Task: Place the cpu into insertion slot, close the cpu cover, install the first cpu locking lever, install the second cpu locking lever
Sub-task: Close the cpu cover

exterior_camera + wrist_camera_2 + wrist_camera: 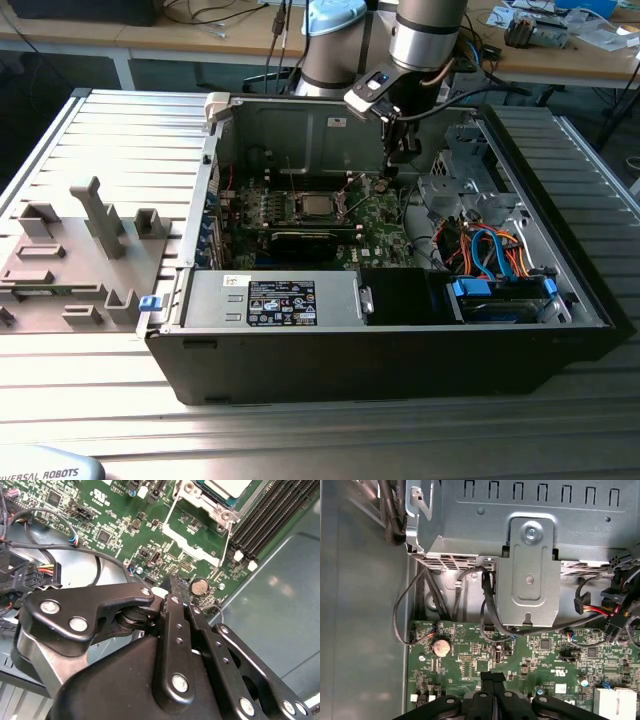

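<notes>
Nearest in the exterior view: power supply point(282, 300), then graphics card point(305, 240).

Just behind it, the cpu point(316, 205) sat in the insertion slot point(296, 212). I judged placement done.

In the second wrist view the cpu cover point(212, 505) seemed to lie down around the chip; I couldn't confirm it was fully seated. A thin wire locking lever point(229, 540) looked unlatched, so I judged both lever steps not yet done.

Farther back, by the case's far wall, the gripper point(394, 170) hung over the board corner beside the coin cell point(200, 586), well apart from the socket. Its fingers were pressed together, with nothing between them that I could see, and they touched nothing.
</notes>
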